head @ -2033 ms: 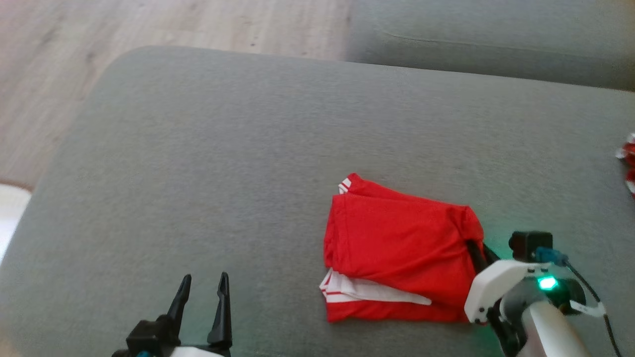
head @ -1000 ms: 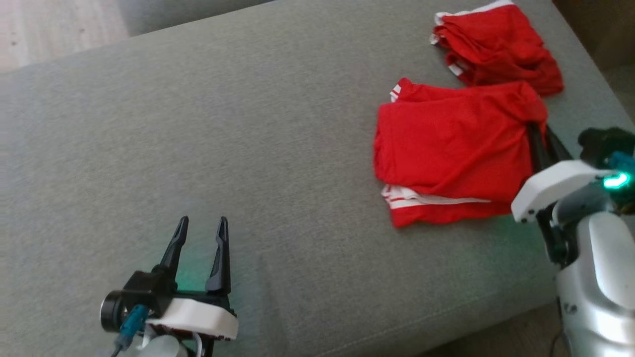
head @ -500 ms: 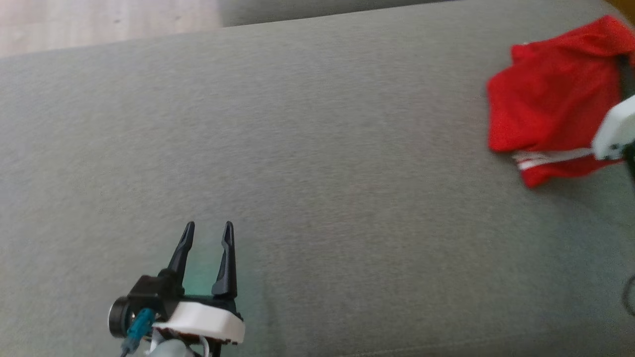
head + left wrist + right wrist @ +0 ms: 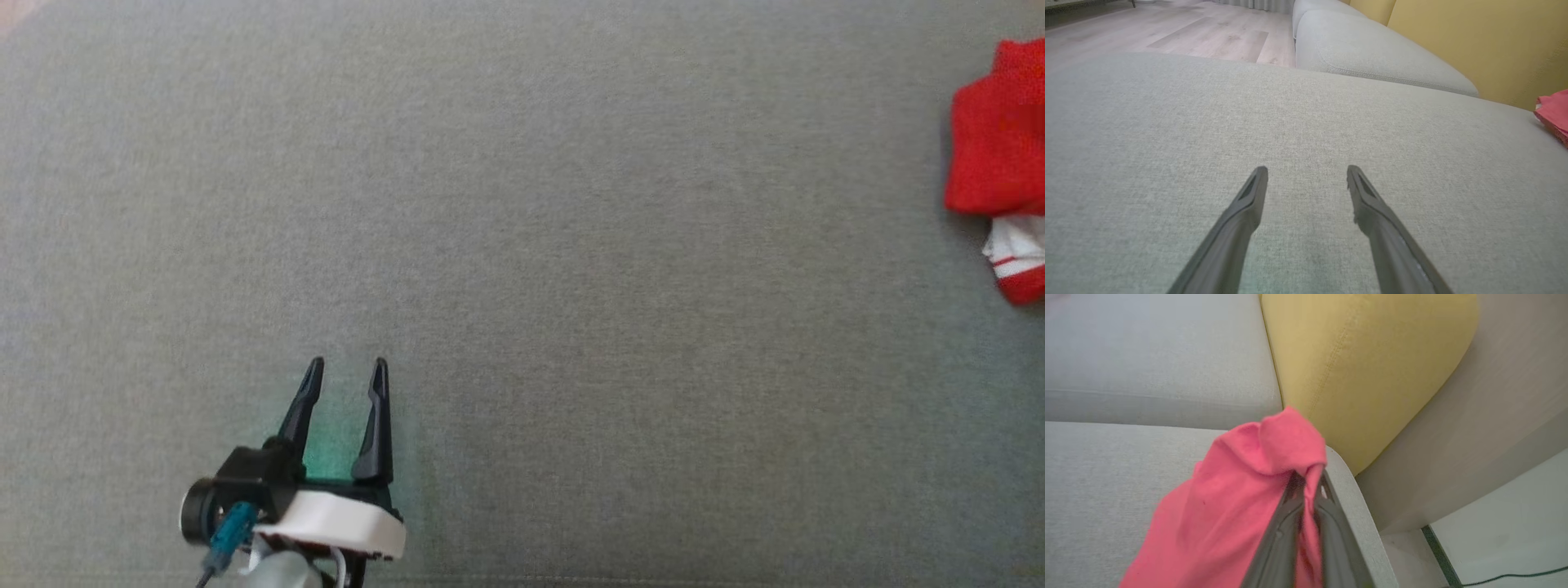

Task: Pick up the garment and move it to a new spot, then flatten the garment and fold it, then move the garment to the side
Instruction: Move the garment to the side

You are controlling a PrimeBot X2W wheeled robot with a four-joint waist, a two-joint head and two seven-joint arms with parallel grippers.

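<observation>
Most of what shows is the grey seat cushion (image 4: 571,245), broad and bare, which by the task looks to serve as the folding surface. At that cushion's far right end, by its rounded corner and beside a yellow cushion (image 4: 1367,355), lies the red garment (image 4: 1224,506). One bunched edge is raised off the seat, likely so the layers can be carried sideways without dragging apart. The right gripper (image 4: 1308,479) is clamped on that raised edge, its fingers pressed together through the cloth. The left gripper (image 4: 349,365) hovers near the seat cushion's front edge, fingers parted and holding nothing, apparently out of the way.
</observation>
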